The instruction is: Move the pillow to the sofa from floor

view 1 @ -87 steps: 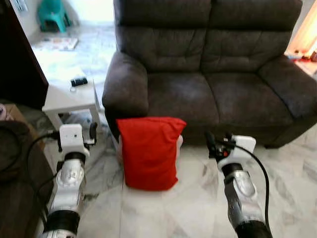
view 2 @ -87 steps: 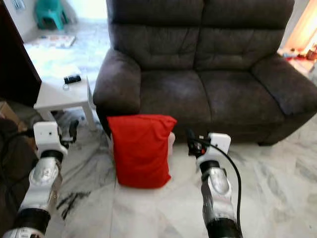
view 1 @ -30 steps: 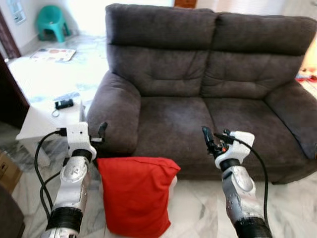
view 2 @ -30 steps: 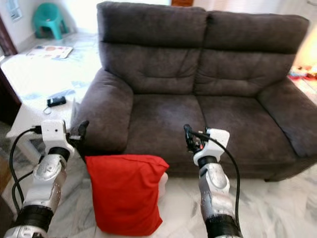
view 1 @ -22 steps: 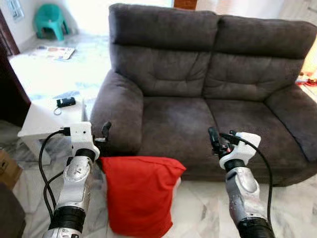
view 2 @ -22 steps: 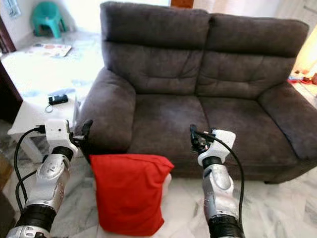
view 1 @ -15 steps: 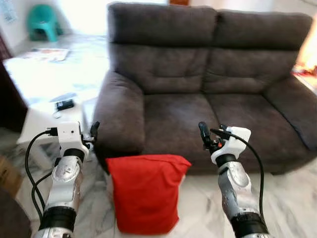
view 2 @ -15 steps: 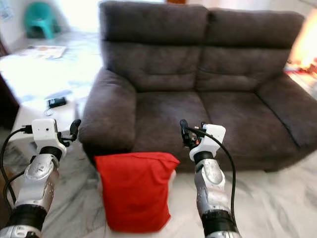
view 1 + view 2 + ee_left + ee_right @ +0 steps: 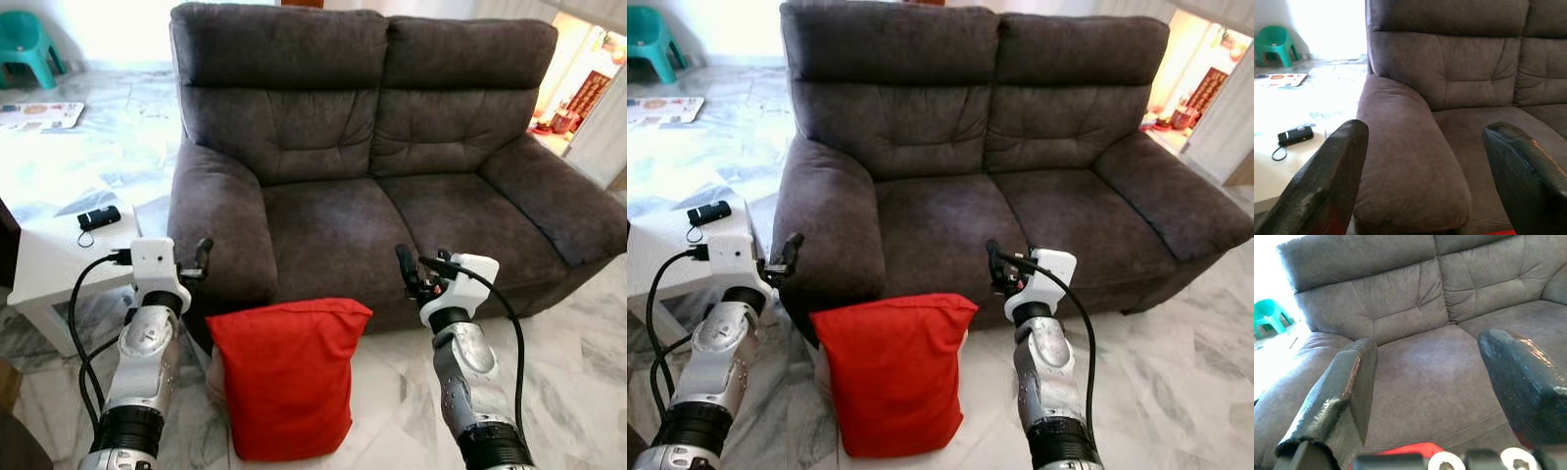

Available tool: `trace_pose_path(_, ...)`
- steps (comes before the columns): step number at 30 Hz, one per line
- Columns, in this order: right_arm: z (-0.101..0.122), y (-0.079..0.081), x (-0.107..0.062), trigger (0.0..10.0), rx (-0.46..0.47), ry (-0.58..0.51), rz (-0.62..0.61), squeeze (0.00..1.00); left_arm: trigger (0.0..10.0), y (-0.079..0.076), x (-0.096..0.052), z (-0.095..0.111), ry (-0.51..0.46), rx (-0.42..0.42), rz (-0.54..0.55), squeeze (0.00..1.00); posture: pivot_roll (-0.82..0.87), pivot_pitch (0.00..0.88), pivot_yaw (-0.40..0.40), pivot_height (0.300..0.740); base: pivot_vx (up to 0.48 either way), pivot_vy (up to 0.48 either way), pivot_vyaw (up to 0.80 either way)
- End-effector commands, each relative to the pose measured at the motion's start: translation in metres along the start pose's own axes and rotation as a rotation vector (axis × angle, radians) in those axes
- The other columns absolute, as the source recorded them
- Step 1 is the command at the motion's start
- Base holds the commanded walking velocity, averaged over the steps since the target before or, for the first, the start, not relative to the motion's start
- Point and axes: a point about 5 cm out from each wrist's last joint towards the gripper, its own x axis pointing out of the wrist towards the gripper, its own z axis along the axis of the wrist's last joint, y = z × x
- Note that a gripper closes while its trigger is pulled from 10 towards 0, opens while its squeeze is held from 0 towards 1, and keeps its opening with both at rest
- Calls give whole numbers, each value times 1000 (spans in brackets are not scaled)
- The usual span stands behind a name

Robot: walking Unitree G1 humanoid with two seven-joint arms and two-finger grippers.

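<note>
View has swung since my last look: the sofa (image 9: 392, 176) now sits further left in frame, and its right armrest plus a lit doorway at the far right now show more fully. Blur from half a second ago is gone. Left hand (image 9: 201, 257) reads about as high as before, level with the front of the left armrest. Right hand (image 9: 407, 269) is also at about the same height, over the front edge of the seat. Pillow (image 9: 284, 377) looks unmoved on the floor (image 9: 578, 343); only its place in frame shifted.
</note>
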Motion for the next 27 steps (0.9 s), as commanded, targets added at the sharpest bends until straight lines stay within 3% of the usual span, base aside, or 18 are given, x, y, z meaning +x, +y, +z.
trace_pose_path(1, 1, -6, -1, 10000, -6, 0, -10, 0, 10000, -5, 2, 4, -12, -8, -6, 0, -6, 0, -72, 740, 0, 0, 0)
trace_pose_path(5, -1, -4, -2, 10000, -28, 6, 12, 0, 10000, -5, 2, 4, -6, -14, 2, 0, -8, 0, -72, 740, 0, 0, 0)
trace_pose_path(11, 0, -2, -2, 10000, -25, -1, 42, 0, 10000, -1, 2, 4, -7, -13, 23, 0, -4, 0, -74, 740, 0, 0, 615)
trace_pose_path(24, 1, 1, -2, 10000, -30, 4, 64, 0, 10000, -1, 2, 4, -9, -15, 24, 0, -2, 0, -76, 740, 283, 0, 0)
trace_pose_path(27, 0, 3, -2, 10000, -44, 7, 85, 0, 10000, -1, 2, 5, -12, -14, 24, 0, -1, 0, -76, 740, 295, 0, 646)
